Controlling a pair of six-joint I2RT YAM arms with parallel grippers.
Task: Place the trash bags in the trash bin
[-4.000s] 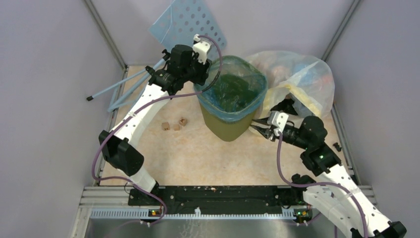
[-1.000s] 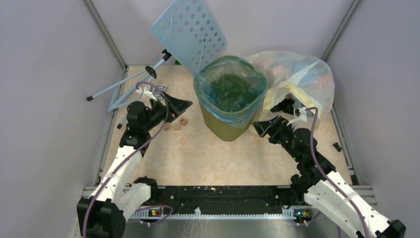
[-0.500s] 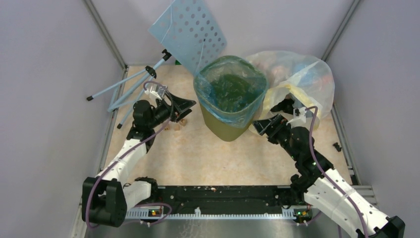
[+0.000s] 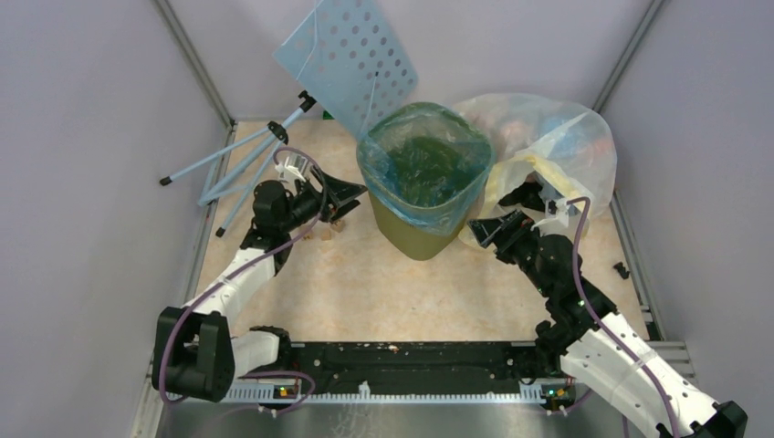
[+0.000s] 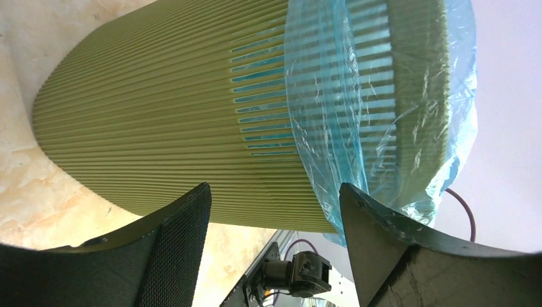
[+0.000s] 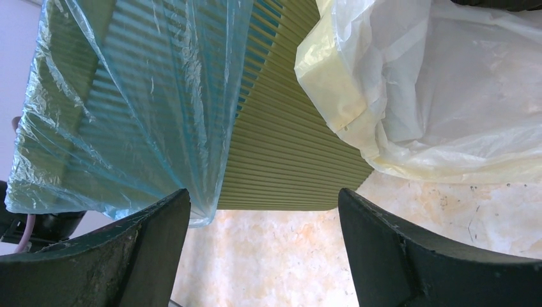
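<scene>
Olive-green plastic makes up the trash bin (image 4: 415,228), which stands upright on the mottled beige table (image 4: 365,292), toward the back and about midway between the two arms. The trash bag (image 4: 383,178), thin, crinkly and light blue, sits inside the bin as a liner. Its mouth is folded out over the rim and hangs down the upper part of the ribbed sides that show, lower at some corners than at others. In the wrist views the blue film lies loose and wrinkled against the ribs, and the lower part of the bin is bare.

The left gripper (image 4: 354,193) is well above the table at the bin's left side, pointing at the wall and just short of it. Its jaws stand wide apart with nothing between them; the bin wall and the hanging edge of the film show beyond the gap. The right gripper (image 4: 482,230) is well above the table at the bin's near right corner, also pointed at the wall, with its jaws wide apart and holding nothing.

A big clear yellowish bag (image 4: 557,137) stuffed with colourful things lies behind the right gripper, against the bin's right side. A light-blue panel (image 4: 351,55) with holes leans at the back, above the bin's far left corner, and thin blue legs (image 4: 228,162) slant away to the left. Small wooden cubes (image 4: 324,230) lie on the table beside the left gripper.
</scene>
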